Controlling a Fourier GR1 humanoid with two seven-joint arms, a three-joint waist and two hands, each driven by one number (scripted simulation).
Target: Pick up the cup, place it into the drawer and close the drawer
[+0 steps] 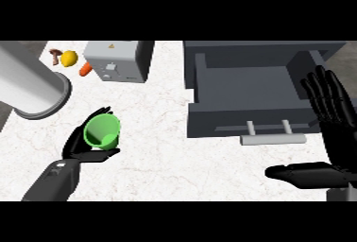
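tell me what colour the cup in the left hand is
Bright green, seen in the head view: the cup sits in the left hand.

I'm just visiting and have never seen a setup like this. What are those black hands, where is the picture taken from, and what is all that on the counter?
This view is taken as if from the robot's own head, looking steeply down at a white counter. The two grey forearms coming in from below belong to the robot, and each ends in a black robot hand.

The left robot hand is curled around a green cup, which lies tilted with its opening toward the camera. The right robot hand is open with fingers up, resting at the right edge beside the drawer.

The grey box at upper right is an open drawer with a pale handle at its front. At upper left stand a toaster, a large grey cylinder, a lemon, a carrot and what looks like a mushroom.
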